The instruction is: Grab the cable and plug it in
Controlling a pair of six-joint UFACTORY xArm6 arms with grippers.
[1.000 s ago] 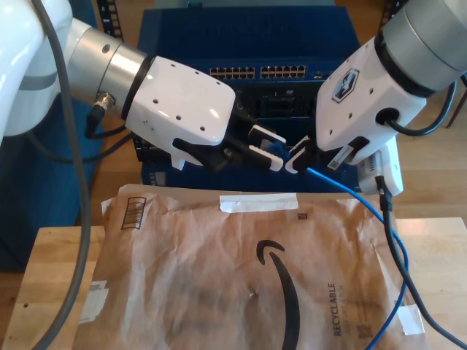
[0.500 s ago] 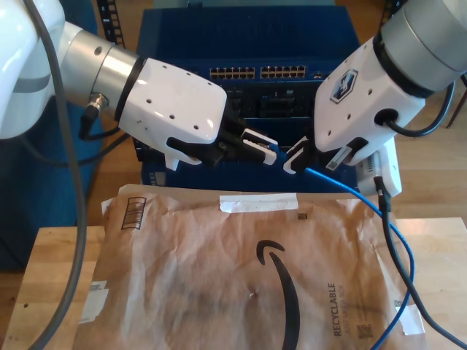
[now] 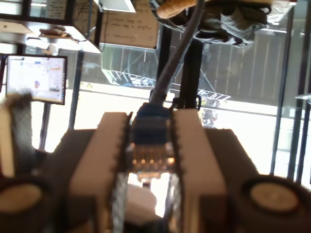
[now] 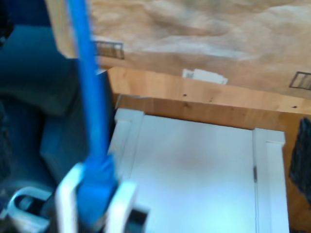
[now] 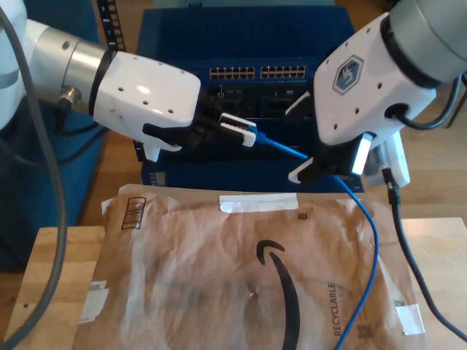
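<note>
Cable point(image 5: 368, 240): smooth bright blue plastic jacket, slight sheen.
Plug point(image 3: 152, 158): clear glossy plastic under a blue boot, metal contacts glinting inside.
First gripper point(image 3: 151, 160): matt white plastic pads with ribbed inner faces, clamped on the plug.
Second gripper point(image 4: 95, 196): white plastic fingers, smooth and softly glossy, wide open.
Arm shells point(image 5: 149, 95): glossy white plastic; brushed grey metal at the joint.
Mailer point(image 5: 241, 277): brown kraft paper, matt, creased and wrinkled, with white paper tape.
Table point(image 5: 36, 273): pale wood, smooth, light grain.
Switch point(image 5: 259, 73): dark matt face with a row of ports.
</note>
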